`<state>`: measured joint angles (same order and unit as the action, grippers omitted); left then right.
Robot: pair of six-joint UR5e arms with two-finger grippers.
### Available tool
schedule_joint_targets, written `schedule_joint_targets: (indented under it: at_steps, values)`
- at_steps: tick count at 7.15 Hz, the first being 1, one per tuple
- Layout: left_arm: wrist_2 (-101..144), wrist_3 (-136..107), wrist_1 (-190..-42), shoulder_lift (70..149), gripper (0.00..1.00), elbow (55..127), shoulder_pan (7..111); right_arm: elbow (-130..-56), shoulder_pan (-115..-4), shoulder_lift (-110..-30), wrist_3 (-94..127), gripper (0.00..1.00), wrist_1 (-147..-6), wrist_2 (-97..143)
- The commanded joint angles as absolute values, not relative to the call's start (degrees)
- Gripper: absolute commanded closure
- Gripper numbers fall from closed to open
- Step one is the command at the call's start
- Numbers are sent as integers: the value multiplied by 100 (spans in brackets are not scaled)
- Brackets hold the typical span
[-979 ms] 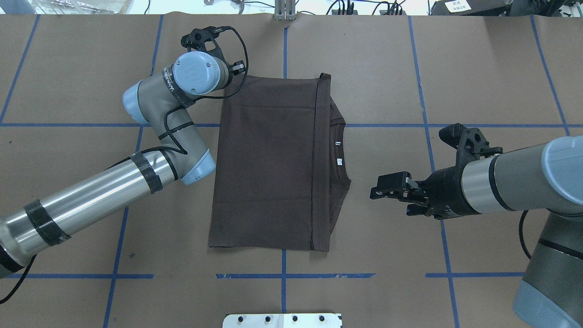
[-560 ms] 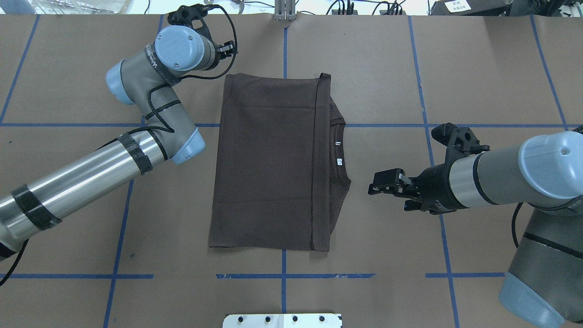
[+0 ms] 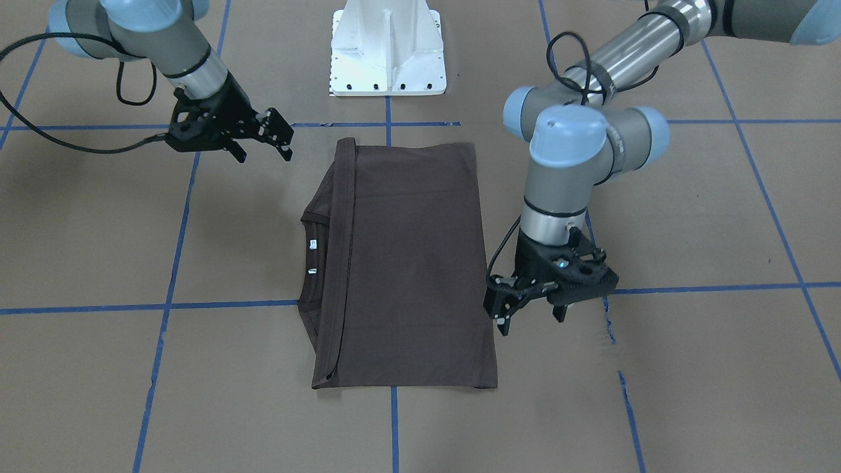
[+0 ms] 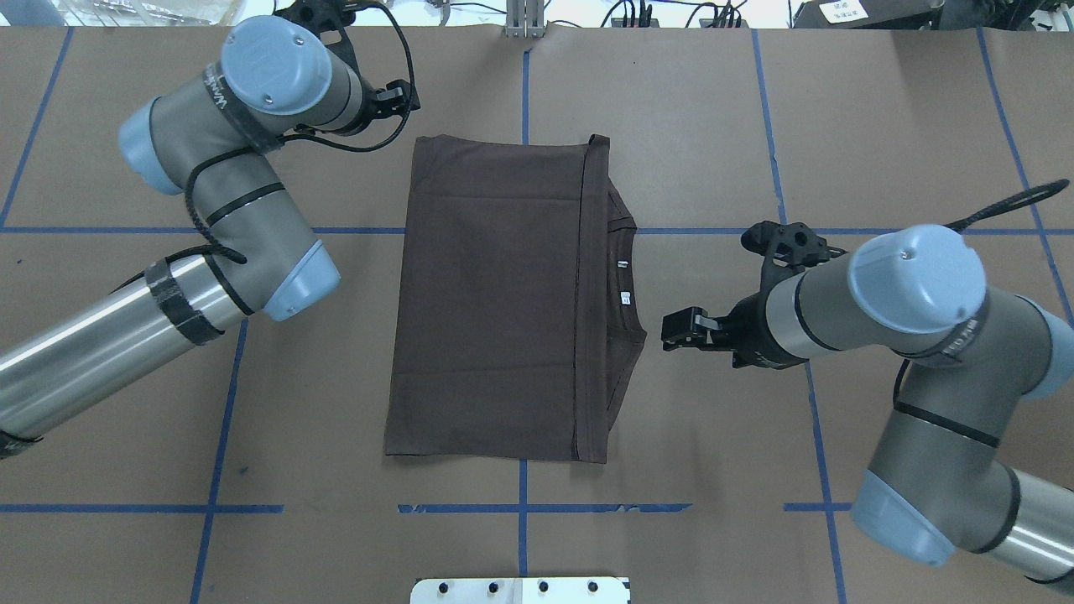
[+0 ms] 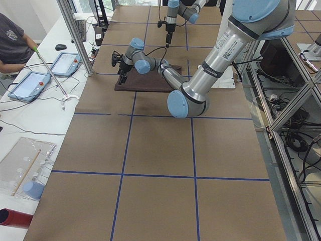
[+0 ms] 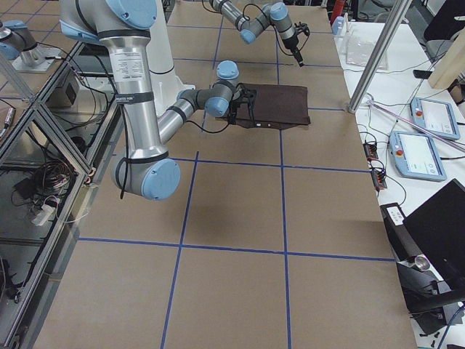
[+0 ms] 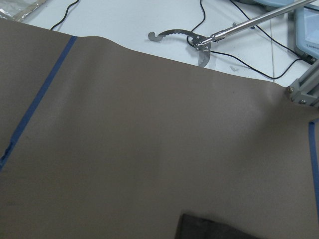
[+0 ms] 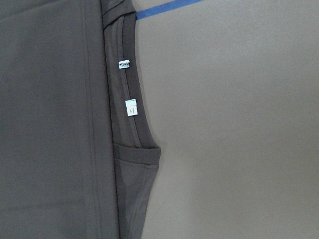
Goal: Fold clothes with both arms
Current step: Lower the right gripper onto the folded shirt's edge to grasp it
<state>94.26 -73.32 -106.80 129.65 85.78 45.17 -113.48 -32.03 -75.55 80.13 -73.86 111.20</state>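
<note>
One folded T-shirt (image 4: 495,294) between left end effector (image 3: 531,316) and right end effector (image 4: 673,330), both wide.

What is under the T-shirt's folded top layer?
Under the top layer of the T-shirt, only the collar, two white tags and parts of the shoulders poke out past its hem; everything else beneath is covered.

Table (image 4: 713,126), far edge: bare strip beyond T-shirt (image 4: 495,294); left gripper (image 4: 394,92) hangs near the shirt's far corner.
Left end: left arm (image 4: 243,193) overhangs the strip beside the shirt.
Right end: open gap between collar and right gripper (image 4: 675,331).
Near edge: pedestal base (image 3: 387,49), apart from the shirt.
</note>
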Motion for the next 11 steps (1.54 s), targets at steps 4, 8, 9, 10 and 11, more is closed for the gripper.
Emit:
schedule_joint_targets:
  at_steps: [4,8,9,10,11]
  values:
    - [9967,-7304,-9457,12217,0,10503,4465,-10205,-2630,-5549,7681,0,-9733,10828]
    - [9976,-7348,-9457,12173,0,10529,4456,-9615,-2162,-5229,7796,0,-10027,10714]
    - [9984,-7365,-9457,12182,0,10538,4456,-9624,-2145,-5221,7796,0,-10150,10723]
    - [10028,-7374,-9457,12182,0,10529,4456,-9615,-2101,-5238,7796,0,-10160,10723]
    - [10028,-7374,-9457,12182,0,10529,4456,-9615,-2057,-5256,7796,0,-10204,10723]
